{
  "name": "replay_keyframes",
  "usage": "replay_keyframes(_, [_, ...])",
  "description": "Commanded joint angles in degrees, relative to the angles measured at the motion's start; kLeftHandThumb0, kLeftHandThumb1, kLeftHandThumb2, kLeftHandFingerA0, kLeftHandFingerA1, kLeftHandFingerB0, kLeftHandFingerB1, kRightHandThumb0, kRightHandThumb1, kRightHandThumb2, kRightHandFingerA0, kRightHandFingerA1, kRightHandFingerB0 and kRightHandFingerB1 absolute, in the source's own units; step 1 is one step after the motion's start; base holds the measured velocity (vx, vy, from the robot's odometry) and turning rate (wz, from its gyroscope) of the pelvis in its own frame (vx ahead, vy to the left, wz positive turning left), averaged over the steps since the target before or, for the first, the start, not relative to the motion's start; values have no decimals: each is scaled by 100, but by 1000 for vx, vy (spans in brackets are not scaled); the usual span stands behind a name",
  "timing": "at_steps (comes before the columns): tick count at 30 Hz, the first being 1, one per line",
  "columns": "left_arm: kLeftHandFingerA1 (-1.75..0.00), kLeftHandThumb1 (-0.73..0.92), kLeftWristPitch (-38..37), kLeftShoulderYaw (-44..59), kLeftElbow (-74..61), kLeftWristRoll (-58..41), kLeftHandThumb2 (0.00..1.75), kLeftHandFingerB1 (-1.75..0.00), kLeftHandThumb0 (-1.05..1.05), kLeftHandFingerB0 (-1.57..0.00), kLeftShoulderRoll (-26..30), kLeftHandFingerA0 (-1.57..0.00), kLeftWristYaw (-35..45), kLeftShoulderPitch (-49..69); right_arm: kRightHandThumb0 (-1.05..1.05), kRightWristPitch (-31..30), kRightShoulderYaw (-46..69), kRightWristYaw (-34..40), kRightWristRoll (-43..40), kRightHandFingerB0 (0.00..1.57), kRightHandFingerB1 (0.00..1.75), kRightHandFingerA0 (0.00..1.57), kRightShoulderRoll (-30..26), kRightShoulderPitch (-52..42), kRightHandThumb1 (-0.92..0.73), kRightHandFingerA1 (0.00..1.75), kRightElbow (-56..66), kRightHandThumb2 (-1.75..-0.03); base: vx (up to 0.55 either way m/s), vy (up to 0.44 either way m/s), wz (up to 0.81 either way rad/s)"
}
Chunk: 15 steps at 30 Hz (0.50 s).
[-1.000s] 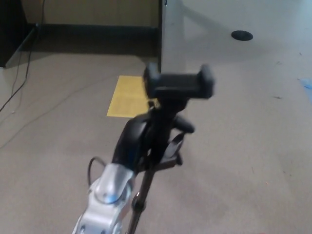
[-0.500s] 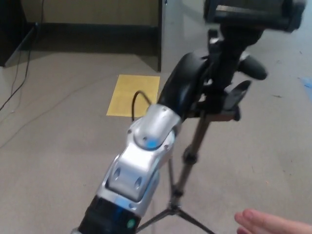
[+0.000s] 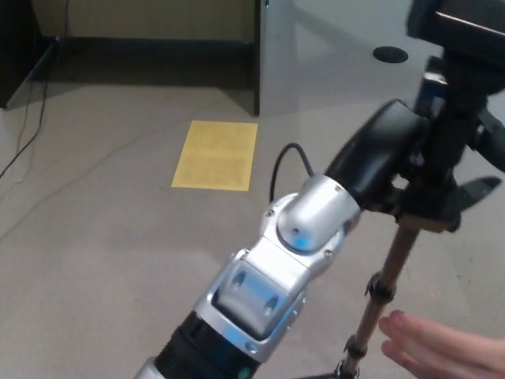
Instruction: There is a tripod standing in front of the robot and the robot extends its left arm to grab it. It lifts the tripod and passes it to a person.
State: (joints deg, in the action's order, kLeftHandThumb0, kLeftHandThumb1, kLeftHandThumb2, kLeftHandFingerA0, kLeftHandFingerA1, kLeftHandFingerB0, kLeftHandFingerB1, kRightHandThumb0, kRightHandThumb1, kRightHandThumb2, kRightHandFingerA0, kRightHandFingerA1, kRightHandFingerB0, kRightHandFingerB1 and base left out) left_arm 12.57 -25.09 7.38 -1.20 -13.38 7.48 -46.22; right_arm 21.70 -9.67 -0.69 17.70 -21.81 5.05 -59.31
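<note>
Now the left robot hand (image 3: 394, 154) grips the tripod (image 3: 442, 158) near its head at the frame's right edge, its pole slanting down-left toward the person's hand (image 3: 442, 347) at lower right, seemingly just short of touching it; the right robot hand is unseen.

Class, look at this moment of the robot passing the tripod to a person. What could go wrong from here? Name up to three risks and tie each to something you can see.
1. The left hand grips the tripod high, near its head, so the long pole below could swing and strike the person's hand.
2. The person's hand is open beneath and has not closed on the pole; an early release might drop the tripod.
</note>
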Motion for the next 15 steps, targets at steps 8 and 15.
replay_keyframes(8, [-120, 54, -156, -1426, -489, -182, 110, -104, -21, -93, -1581, -120, -343, 328, -43, 9, -49, -196, 53, 53, 38, 63, -197, 118, -71, 40, -26, -62, 0, 0, 0])
replay_keyframes(15, [-168, 82, 495, -1895, -1239, -110, 100, -149, -6, -55, -1477, -85, -449, 400, -43, 20, -109, -178, 91, 53, 38, 63, -223, 161, -71, 40, -63, -62, 0, 0, 0])
